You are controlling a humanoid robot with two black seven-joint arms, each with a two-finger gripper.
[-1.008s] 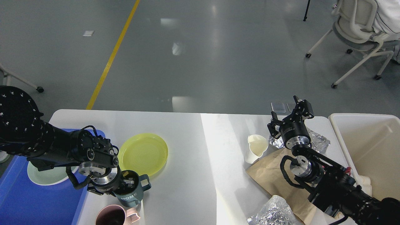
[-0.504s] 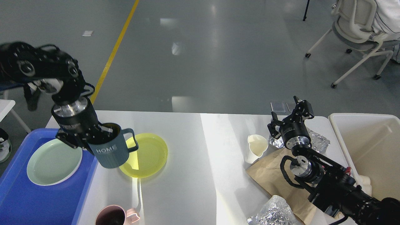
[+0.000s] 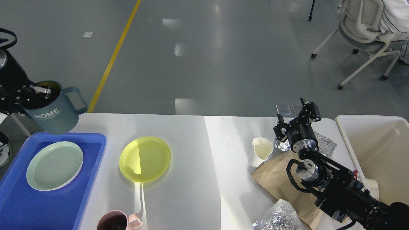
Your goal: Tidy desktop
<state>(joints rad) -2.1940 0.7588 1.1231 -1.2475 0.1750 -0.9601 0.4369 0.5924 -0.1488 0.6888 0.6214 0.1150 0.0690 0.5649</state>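
On blue tray (image 3: 19, 204): one green plate (image 3: 55, 165).

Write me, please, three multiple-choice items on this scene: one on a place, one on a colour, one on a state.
1. Where does the green plate lie?
A. In the blue tray
B. In the white bin
C. On the brown paper

2. What colour is the plate lying straight on the desktop?
A. Red
B. Yellow
C. Black

3. What state is the HOME mug in?
A. Tipped over on the desk
B. Stacked on the pink mug
C. Held in the air by the left gripper

Answers:
1 A: blue tray surface borders the plate all round.
2 B: it is bright yellow, beside the tray.
3 C: the gripper grips its rim, and it hangs above the tray's far corner.
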